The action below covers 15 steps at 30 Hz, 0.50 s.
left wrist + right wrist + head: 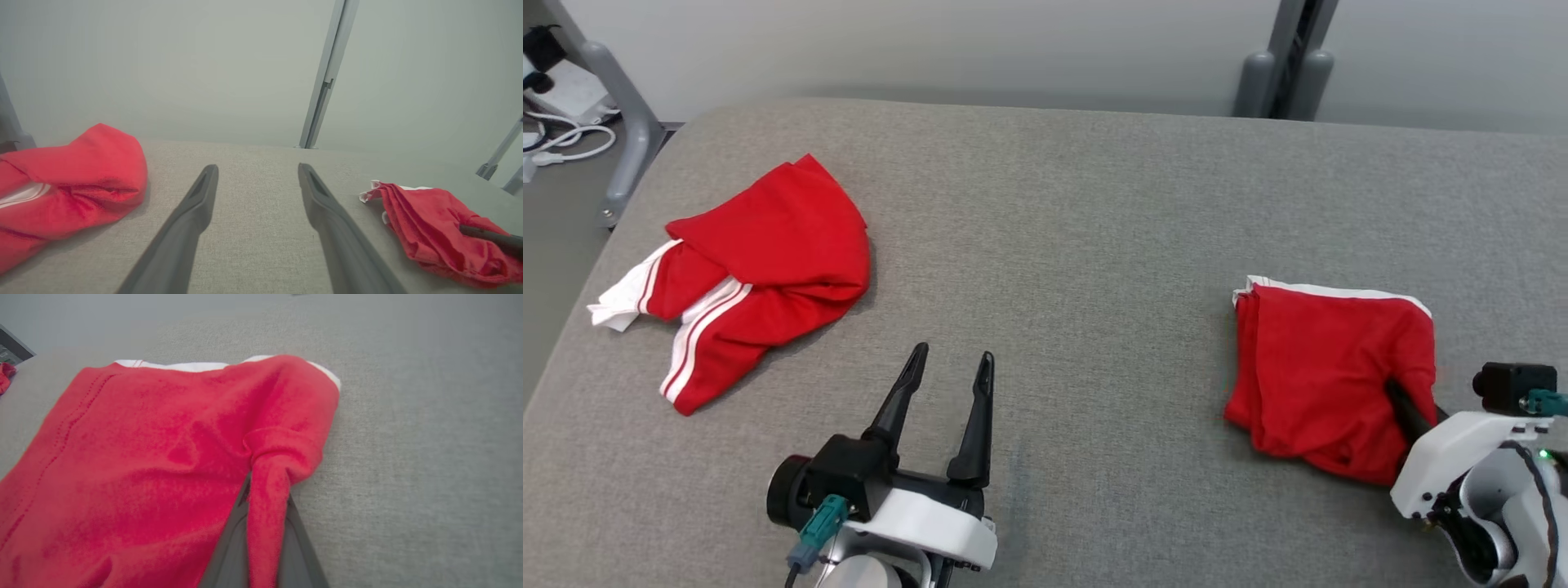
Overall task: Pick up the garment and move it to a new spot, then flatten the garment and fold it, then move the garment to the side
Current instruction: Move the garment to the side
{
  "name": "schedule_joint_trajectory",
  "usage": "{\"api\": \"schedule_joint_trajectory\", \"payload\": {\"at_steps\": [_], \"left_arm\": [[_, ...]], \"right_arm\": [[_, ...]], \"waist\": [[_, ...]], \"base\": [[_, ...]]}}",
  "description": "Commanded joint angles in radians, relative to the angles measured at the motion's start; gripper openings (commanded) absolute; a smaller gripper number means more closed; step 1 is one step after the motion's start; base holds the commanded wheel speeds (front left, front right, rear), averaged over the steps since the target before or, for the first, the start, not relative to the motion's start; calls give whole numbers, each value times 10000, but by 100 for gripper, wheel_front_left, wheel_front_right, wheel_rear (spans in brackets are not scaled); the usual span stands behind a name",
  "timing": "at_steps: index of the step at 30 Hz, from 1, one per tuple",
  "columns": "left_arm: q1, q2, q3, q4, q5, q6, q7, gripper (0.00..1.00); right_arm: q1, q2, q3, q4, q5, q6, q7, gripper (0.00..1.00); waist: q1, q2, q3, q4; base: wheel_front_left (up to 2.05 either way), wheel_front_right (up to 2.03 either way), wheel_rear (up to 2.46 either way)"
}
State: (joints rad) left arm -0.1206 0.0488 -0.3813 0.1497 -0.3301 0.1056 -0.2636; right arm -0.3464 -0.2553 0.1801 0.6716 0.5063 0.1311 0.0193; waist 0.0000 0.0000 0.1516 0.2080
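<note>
A folded red garment [1327,359] with a white edge lies at the right of the grey padded table [1094,204]. My right gripper [1403,398] is at its near right corner, shut on a pinched fold of the red cloth [267,522]; the garment [143,457] spreads out to the left of the fingers [229,555]. From the left wrist view the same garment [429,220] sits at the right with a dark finger [490,237] of the right gripper in it. My left gripper [952,353] stands open over bare table at the front middle, fingers [196,212] apart and holding nothing.
A second red garment [768,245] with white stripes lies crumpled at the table's left side, also seen from the left wrist [73,179]. Grey frame posts [1282,65] stand behind the table. Cables and a white box [564,106] lie on the floor at the far left.
</note>
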Motion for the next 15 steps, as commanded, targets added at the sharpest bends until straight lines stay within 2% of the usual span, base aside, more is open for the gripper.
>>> {"api": "schedule_joint_trajectory", "payload": {"at_steps": [1, 8, 15], "left_arm": [[-238, 35, -52, 4, 153, -114, -14, 100], [-970, 80, -346, 364, 889, -1059, -16, 100], [-1868, 224, -240, 330, 1401, -1644, -9, 100]], "right_arm": [[-181, -269, 189, -97, -57, -4, 69, 0], [-826, -1514, 1553, -688, 11, -6, 158, 0], [-2020, -2689, 3053, -1016, -497, -6, -274, 0]], "waist": [[0, 0, 166, -282], [0, 0, 644, -1322], [0, 0, 1624, -2551]], "base": [[0, 0, 0], [0, 0, 0], [0, 0, 0]]}}
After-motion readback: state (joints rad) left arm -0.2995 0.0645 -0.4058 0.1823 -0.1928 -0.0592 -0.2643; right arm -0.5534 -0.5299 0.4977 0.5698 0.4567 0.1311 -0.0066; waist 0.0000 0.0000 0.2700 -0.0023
